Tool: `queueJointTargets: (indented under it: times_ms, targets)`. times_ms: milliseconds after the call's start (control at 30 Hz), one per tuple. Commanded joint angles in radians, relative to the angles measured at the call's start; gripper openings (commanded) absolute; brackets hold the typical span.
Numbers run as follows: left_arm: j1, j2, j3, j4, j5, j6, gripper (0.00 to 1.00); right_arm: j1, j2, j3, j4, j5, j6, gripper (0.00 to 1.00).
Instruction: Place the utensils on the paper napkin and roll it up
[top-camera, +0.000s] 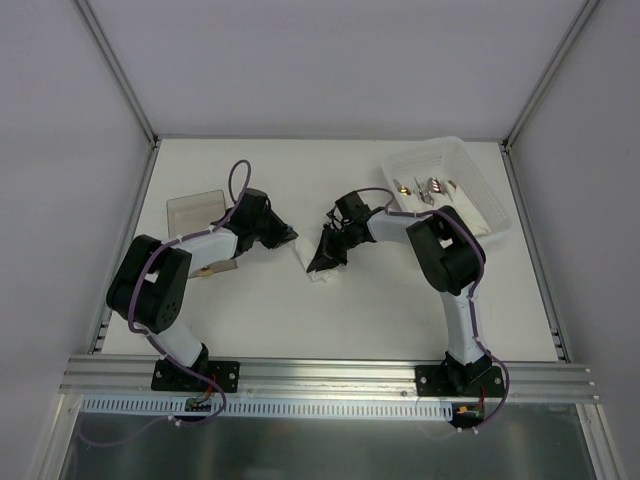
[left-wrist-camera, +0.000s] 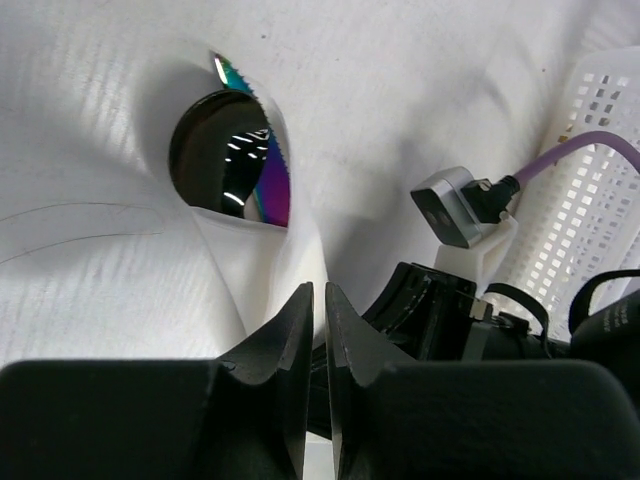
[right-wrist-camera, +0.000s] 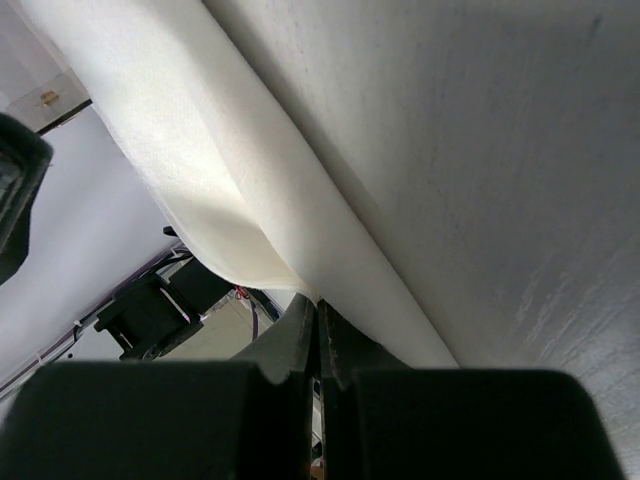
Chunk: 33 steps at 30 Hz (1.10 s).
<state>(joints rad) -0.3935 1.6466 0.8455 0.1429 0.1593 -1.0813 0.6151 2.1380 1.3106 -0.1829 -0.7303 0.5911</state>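
The paper napkin (top-camera: 322, 277) lies mid-table, wrapped round the utensils. In the left wrist view the napkin (left-wrist-camera: 260, 270) forms a tube. The spoon's black bowl (left-wrist-camera: 215, 160) and the iridescent piece (left-wrist-camera: 272, 180) show in its open end. My left gripper (top-camera: 295, 237) (left-wrist-camera: 318, 298) is shut, with a fold of napkin running into its tips. My right gripper (top-camera: 322, 262) (right-wrist-camera: 317, 305) is shut on the napkin's edge (right-wrist-camera: 200, 150). The two grippers are close together over the roll, which they mostly hide in the top view.
A white perforated basket (top-camera: 480, 195) (left-wrist-camera: 600, 180) with silver and gold-toned cutlery (top-camera: 430, 187) stands at the back right. A clear plastic box (top-camera: 195, 210) stands at the back left. The right arm's wrist and purple cable (left-wrist-camera: 560, 155) sit just right of my left fingers.
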Motion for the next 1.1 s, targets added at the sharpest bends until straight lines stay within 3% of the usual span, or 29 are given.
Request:
queueJointTargets:
  times_ms: [0, 467, 667, 933, 1067]
  targets:
    - [-0.013, 0.004, 0.050, -0.008, 0.040, 0.035, 0.10, -0.003, 0.033, -0.022, -0.026, 0.043, -0.004, 0.00]
    - [-0.034, 0.134, 0.099, -0.060, 0.117, 0.046, 0.07, -0.002, 0.026, -0.025, -0.029, 0.051, 0.001, 0.08]
    - [-0.031, 0.122, 0.070, -0.117, 0.066, 0.054, 0.02, -0.002, 0.005, -0.028, -0.043, 0.055, -0.011, 0.19]
    - [-0.025, 0.169, 0.067, -0.128, 0.066, 0.070, 0.00, -0.005, -0.111, 0.002, -0.090, -0.006, -0.083, 0.41]
    - [-0.010, 0.185, 0.063, -0.128, 0.085, 0.069, 0.00, -0.057, -0.202, -0.011, -0.112, -0.095, -0.119, 0.43]
